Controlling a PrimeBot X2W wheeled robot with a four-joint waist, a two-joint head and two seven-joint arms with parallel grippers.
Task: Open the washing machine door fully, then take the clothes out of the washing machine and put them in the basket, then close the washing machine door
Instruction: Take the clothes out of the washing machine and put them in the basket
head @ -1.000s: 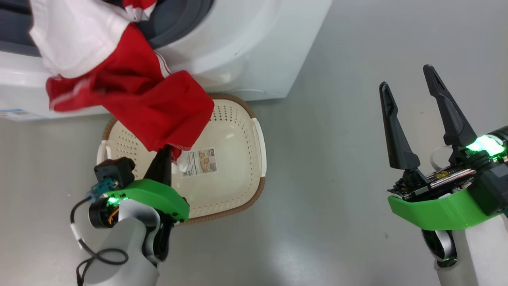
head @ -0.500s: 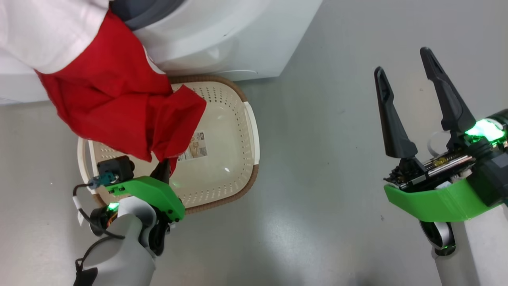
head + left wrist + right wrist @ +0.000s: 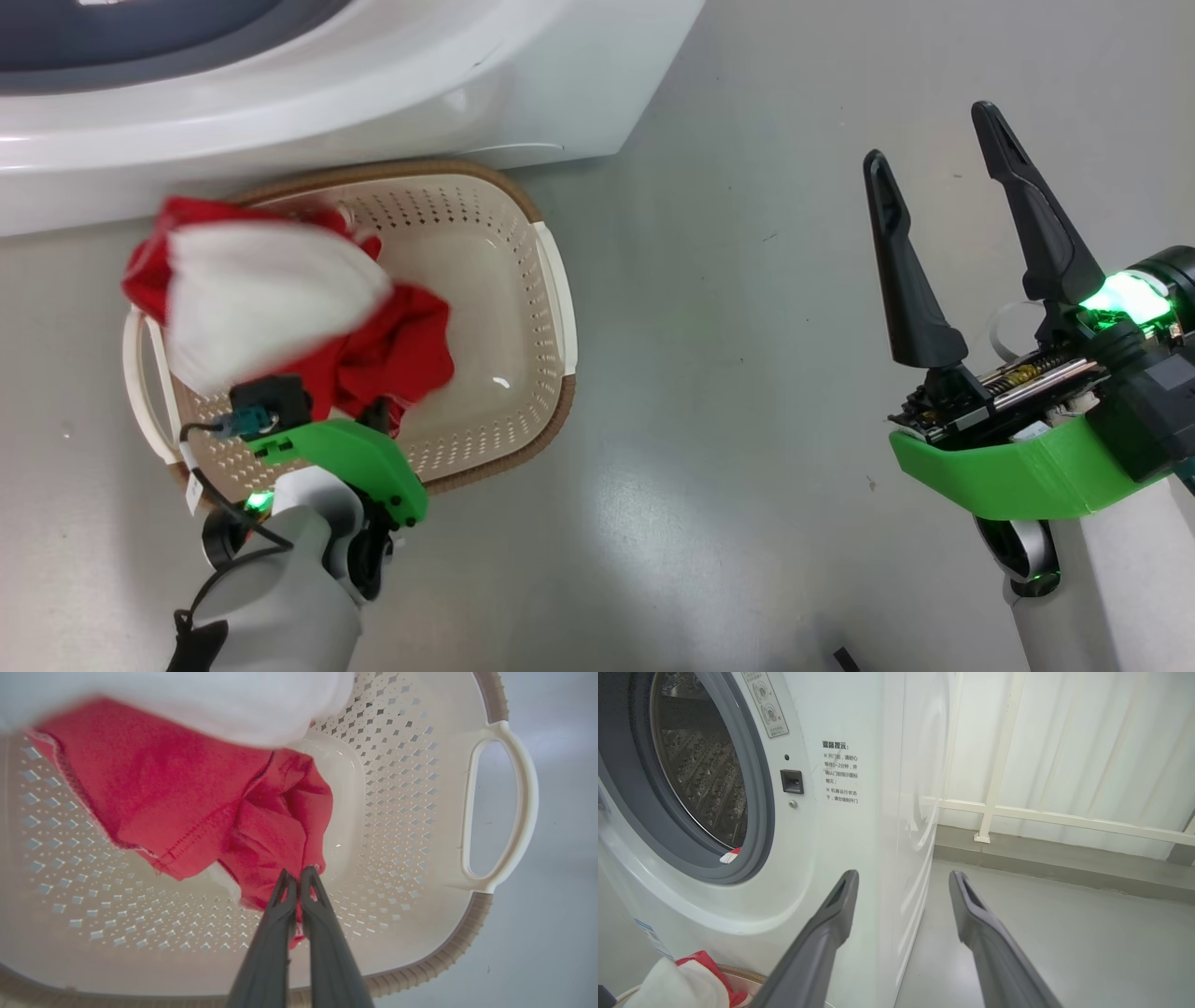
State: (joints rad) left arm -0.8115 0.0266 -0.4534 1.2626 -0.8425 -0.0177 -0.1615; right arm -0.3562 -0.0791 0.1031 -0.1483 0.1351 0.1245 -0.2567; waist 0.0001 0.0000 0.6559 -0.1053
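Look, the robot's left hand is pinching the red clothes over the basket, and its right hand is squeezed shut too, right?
Not quite. The right gripper is open, its two fingers spread wide with nothing between them, as the head view shows. The rest holds: the left gripper pinches the red clothes over the basket.

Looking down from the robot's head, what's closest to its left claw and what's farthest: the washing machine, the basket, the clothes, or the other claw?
1. The clothes: pinched in the left gripper itself.
2. The basket: directly beneath and around it.
3. The washing machine: beyond the basket's far rim.
4. The right gripper: open, far across the floor on the right.
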